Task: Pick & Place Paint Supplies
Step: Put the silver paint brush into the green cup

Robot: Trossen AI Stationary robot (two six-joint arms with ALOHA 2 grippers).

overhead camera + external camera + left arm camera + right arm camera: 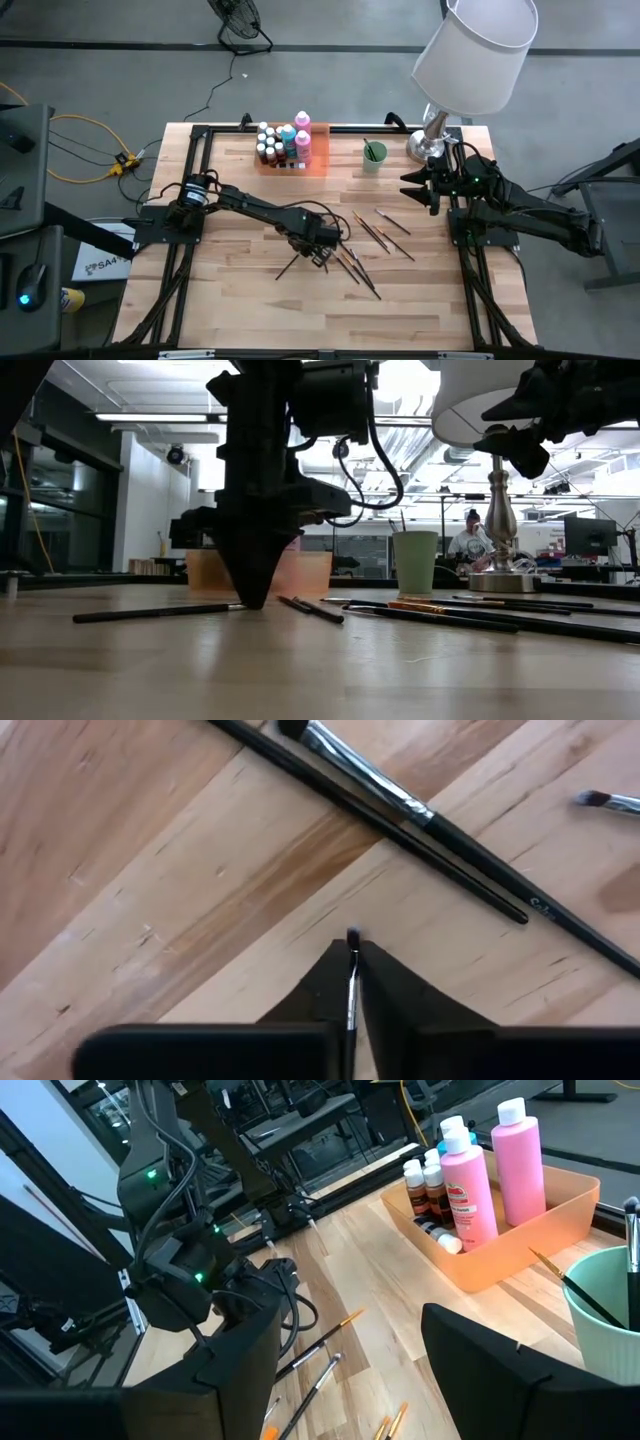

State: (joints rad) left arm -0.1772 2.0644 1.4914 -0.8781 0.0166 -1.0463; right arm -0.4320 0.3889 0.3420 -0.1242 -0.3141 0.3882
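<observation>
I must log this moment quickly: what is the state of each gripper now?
Left gripper: closed on a thin paintbrush, down at the table.
Right gripper: open, holding nothing, waiting near the lamp.

Sitting at table [250, 320] rear centre: tray [318, 160], bottles [285, 142] standing inside. Standing just right of tray: cup [373, 157], brushes [590, 1295] leaning in it. Standing right of cup, at rear right corner: lamp [470, 55]. Lying scattered mid-table, in front of cup: loose brushes [385, 232]. Pressing down at table centre, just left of that scatter: left gripper [320, 252], one brush [351, 982] lying between its fingers, another [155, 613] lying beside it. Hanging at right edge, in front of lamp: right gripper [425, 185].
</observation>
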